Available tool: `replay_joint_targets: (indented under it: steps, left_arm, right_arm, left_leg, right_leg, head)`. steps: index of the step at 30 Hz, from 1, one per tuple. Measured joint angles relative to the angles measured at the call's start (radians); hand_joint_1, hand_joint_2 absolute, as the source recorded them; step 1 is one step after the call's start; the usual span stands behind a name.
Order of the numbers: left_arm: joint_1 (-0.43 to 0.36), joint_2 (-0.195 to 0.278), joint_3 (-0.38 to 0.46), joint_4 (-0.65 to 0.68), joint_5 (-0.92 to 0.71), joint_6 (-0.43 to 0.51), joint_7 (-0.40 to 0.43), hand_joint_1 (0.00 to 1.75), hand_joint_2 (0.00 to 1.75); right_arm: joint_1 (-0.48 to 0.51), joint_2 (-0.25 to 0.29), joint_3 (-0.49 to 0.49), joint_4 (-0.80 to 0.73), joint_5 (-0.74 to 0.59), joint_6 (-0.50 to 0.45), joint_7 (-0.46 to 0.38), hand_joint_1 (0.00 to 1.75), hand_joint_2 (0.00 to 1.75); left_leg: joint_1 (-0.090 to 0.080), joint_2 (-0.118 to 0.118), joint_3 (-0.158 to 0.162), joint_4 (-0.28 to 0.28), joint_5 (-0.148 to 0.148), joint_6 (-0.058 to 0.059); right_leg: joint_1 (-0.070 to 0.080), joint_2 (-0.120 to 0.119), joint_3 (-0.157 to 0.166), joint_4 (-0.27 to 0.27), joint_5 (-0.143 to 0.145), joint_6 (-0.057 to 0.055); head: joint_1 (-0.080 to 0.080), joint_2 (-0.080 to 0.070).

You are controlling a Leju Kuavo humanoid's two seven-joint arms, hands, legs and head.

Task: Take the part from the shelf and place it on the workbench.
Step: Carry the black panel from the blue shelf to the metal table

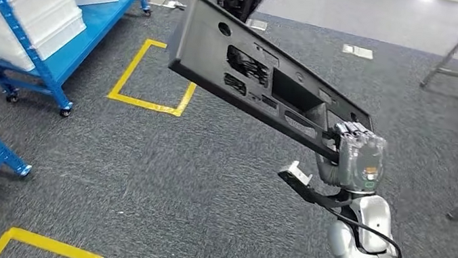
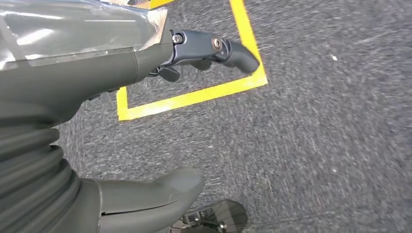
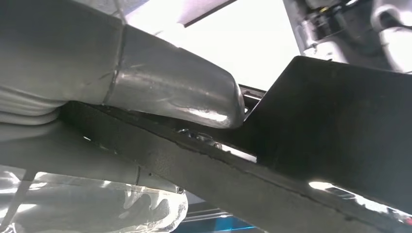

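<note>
Right hand [image 1: 358,156]: clamped on one end edge of the part [image 1: 267,87], fingers over its upper face, thumb pressed beneath.
Part: dark flat panel with cut-outs, held in the air, tilted, reaching away from the fingers over grey carpet [image 1: 202,200].
Left hand [image 2: 97,121]: holding nothing, fingers [image 2: 228,51] apart from the thumb, above a yellow tape square [image 2: 194,97].
Room: open carpet beneath the panel; blue shelf [image 1: 57,21] well apart from its far edge.

Right hand [image 1: 357,158] raised, gripping; left hand [image 2: 145,121] hangs, fingers [image 2: 228,48] apart.
</note>
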Motion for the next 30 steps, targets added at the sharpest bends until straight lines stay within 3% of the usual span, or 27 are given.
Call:
replay_joint_targets:
  steps: [2, 4, 6, 8, 9, 10, 12, 13, 14, 15, 16, 17, 18, 19, 21, 23, 24, 25, 27, 28, 30]
  left_arm:
    - [-0.001, -0.002, 0.000, 0.000, 0.000, 0.000, 0.000, 0.00, 1.75]
    - [-0.001, -0.005, 0.000, 0.000, -0.001, 0.000, 0.000, 0.00, 1.75]
    - [0.001, -0.006, 0.001, 0.000, -0.001, 0.000, -0.001, 0.00, 1.75]
    - [0.003, -0.007, 0.003, 0.000, -0.002, 0.000, -0.001, 0.00, 1.75]
    - [0.004, -0.006, 0.004, 0.000, -0.002, 0.000, -0.001, 0.00, 1.75]
    - [0.004, -0.006, 0.005, 0.000, -0.002, 0.000, -0.001, 0.00, 1.75]
    - [0.003, -0.004, 0.006, 0.000, -0.002, 0.000, -0.001, 0.00, 1.75]
    - [0.003, -0.004, 0.007, 0.000, -0.003, 0.000, -0.001, 0.00, 1.75]
    - [0.002, -0.003, 0.007, 0.000, -0.004, -0.001, -0.001, 0.00, 1.75]
    - [0.002, -0.003, 0.008, 0.000, -0.004, -0.002, -0.001, 0.00, 1.75]
    - [0.000, -0.004, 0.008, 0.000, -0.005, -0.002, -0.001, 0.00, 1.75]
    - [-0.002, -0.004, 0.008, 0.000, -0.006, -0.003, -0.001, 0.00, 1.75]
    - [-0.003, -0.005, 0.009, 0.000, -0.006, -0.004, -0.001, 0.00, 1.75]
    - [-0.004, -0.005, 0.009, 0.000, -0.006, -0.004, -0.001, 0.00, 1.75]
    - [-0.003, -0.004, 0.010, 0.000, -0.006, -0.004, -0.002, 0.00, 1.75]
    - [0.000, -0.004, 0.010, 0.000, -0.005, -0.004, -0.002, 0.00, 1.75]
    - [0.000, -0.004, 0.010, 0.000, -0.005, -0.004, -0.002, 0.00, 1.75]
    - [0.000, -0.004, 0.010, 0.000, -0.005, -0.004, -0.003, 0.00, 1.75]
    - [0.000, -0.005, 0.010, 0.000, -0.005, -0.004, -0.004, 0.00, 1.75]
    - [0.000, -0.005, 0.010, 0.000, -0.005, -0.004, -0.004, 0.00, 1.75]
    - [0.000, -0.006, 0.010, 0.000, -0.005, -0.004, -0.006, 0.00, 1.75]
  right_arm:
    - [-0.001, -0.001, 0.000, 0.000, 0.000, -0.001, 0.000, 1.75, 0.00]
    - [-0.003, -0.002, 0.000, -0.002, 0.000, -0.001, 0.000, 1.75, 0.00]
    - [-0.002, -0.002, 0.001, -0.002, -0.001, -0.001, 0.001, 1.75, 0.00]
    - [0.007, -0.004, 0.001, -0.002, -0.003, -0.001, 0.001, 1.75, 0.00]
    - [0.011, -0.005, 0.001, -0.002, -0.003, -0.001, 0.001, 1.75, 0.00]
    - [0.014, -0.007, 0.001, -0.002, -0.003, -0.001, 0.001, 1.75, 0.00]
    - [0.017, -0.008, 0.001, -0.003, -0.004, -0.001, 0.001, 1.75, 0.00]
    - [0.017, -0.009, 0.001, -0.003, -0.004, -0.001, 0.001, 1.75, 0.00]
    - [0.017, -0.009, 0.001, -0.003, -0.004, -0.001, 0.001, 1.75, 0.00]
    - [0.017, -0.010, 0.001, -0.003, -0.005, 0.000, 0.001, 1.75, 0.00]
    - [0.018, -0.013, 0.001, -0.003, -0.005, 0.000, 0.001, 1.75, 0.00]
    - [0.019, -0.016, 0.001, -0.003, -0.005, 0.000, 0.001, 1.75, 0.00]
    - [0.019, -0.019, 0.001, -0.003, -0.004, 0.000, 0.001, 1.75, 0.00]
    - [0.018, -0.021, 0.001, -0.003, -0.004, 0.000, 0.001, 1.75, 0.00]
    - [0.017, -0.021, 0.002, -0.004, -0.004, 0.000, 0.001, 1.75, 0.00]
    - [0.018, -0.020, 0.004, -0.003, -0.005, 0.001, 0.001, 1.75, 0.00]
    - [0.019, -0.020, 0.004, -0.003, -0.005, 0.002, 0.001, 1.75, 0.00]
    - [0.019, -0.021, 0.004, -0.003, -0.005, 0.002, 0.002, 1.75, 0.00]
    - [0.017, -0.021, 0.004, -0.004, -0.005, 0.002, 0.003, 1.75, 0.00]
    - [0.015, -0.021, 0.004, -0.005, -0.005, 0.002, 0.003, 1.75, 0.00]
    - [0.013, -0.022, 0.004, -0.006, -0.005, 0.002, 0.004, 1.75, 0.00]
  left_leg:
    - [0.009, 0.000, 0.005, 0.002, -0.011, -0.008]
    - [0.016, -0.044, -0.017, 0.058, -0.053, -0.009]
    - [0.012, -0.091, -0.080, 0.187, -0.116, -0.001]
    - [0.004, -0.106, -0.142, 0.288, -0.141, 0.009]
    - [0.000, -0.109, -0.151, 0.290, -0.126, 0.016]
    - [-0.004, -0.116, -0.140, 0.254, -0.093, 0.024]
    - [-0.007, -0.163, -0.084, 0.126, -0.019, 0.037]
    - [-0.007, -0.186, -0.060, 0.073, 0.002, 0.038]
    - [-0.008, -0.202, -0.045, 0.040, 0.012, 0.038]
    - [-0.010, -0.203, -0.039, 0.027, 0.012, 0.037]
    - [-0.012, -0.189, -0.037, 0.022, 0.014, 0.039]
    - [-0.013, -0.174, -0.034, 0.016, 0.020, 0.045]
    - [-0.013, -0.160, -0.031, 0.008, 0.025, 0.052]
    - [-0.013, -0.146, -0.028, 0.000, 0.030, 0.058]
    - [-0.018, -0.118, -0.025, -0.007, 0.034, 0.065]
    - [-0.023, -0.087, -0.027, -0.008, 0.034, 0.066]
    - [-0.024, -0.072, -0.027, -0.008, 0.034, 0.067]
    - [-0.025, -0.059, -0.027, -0.008, 0.033, 0.066]
    - [-0.026, -0.035, -0.025, -0.008, 0.032, 0.064]
    - [-0.028, -0.025, -0.024, -0.008, 0.030, 0.062]
    - [-0.030, -0.007, -0.019, -0.009, 0.026, 0.055]
  right_leg:
    - [-0.004, 0.025, -0.002, -0.001, 0.002, -0.017]
    - [-0.004, 0.049, 0.000, -0.003, 0.004, -0.030]
    - [-0.001, 0.073, 0.001, -0.003, 0.004, -0.040]
    - [0.006, 0.099, 0.001, -0.003, 0.004, -0.048]
    - [0.008, 0.114, 0.002, -0.003, 0.004, -0.049]
    - [0.010, 0.129, 0.004, -0.003, 0.004, -0.050]
    - [0.013, 0.158, 0.007, -0.002, 0.004, -0.049]
    - [0.015, 0.170, 0.007, -0.001, 0.005, -0.048]
    - [0.016, 0.183, 0.005, -0.003, 0.007, -0.045]
    - [0.017, 0.195, 0.002, -0.006, 0.010, -0.040]
    - [0.016, 0.209, -0.001, -0.012, 0.014, -0.033]
    - [0.016, 0.207, -0.005, -0.012, 0.017, -0.027]
    - [0.018, 0.184, -0.013, -0.002, 0.012, -0.024]
    - [0.021, 0.150, -0.028, 0.025, -0.002, -0.024]
    - [0.024, 0.081, -0.081, 0.133, -0.052, -0.028]
    - [0.023, 0.064, -0.126, 0.238, -0.089, -0.025]
    - [0.023, 0.061, -0.126, 0.246, -0.090, -0.021]
    - [0.023, 0.055, -0.104, 0.212, -0.077, -0.015]
    - [0.029, 0.017, -0.019, 0.068, -0.036, -0.012]
    - [0.035, -0.004, 0.017, 0.006, -0.019, -0.016]
    - [0.046, -0.020, 0.042, -0.042, -0.006, -0.031]
  head:
    - [-0.013, 0.000]
    - [-0.024, 0.000]
    - [-0.035, 0.000]
    - [-0.044, 0.000]
    - [-0.045, 0.000]
    - [-0.045, 0.000]
    - [-0.047, 0.000]
    - [-0.046, 0.000]
    - [-0.044, 0.000]
    - [-0.043, 0.000]
    - [-0.041, 0.000]
    - [-0.039, 0.000]
    - [-0.035, 0.000]
    - [-0.030, 0.000]
    - [-0.019, 0.000]
    - [-0.014, 0.000]
    - [-0.013, 0.000]
    - [-0.011, 0.000]
    - [-0.007, 0.000]
    - [-0.005, 0.000]
    - [-0.004, 0.000]
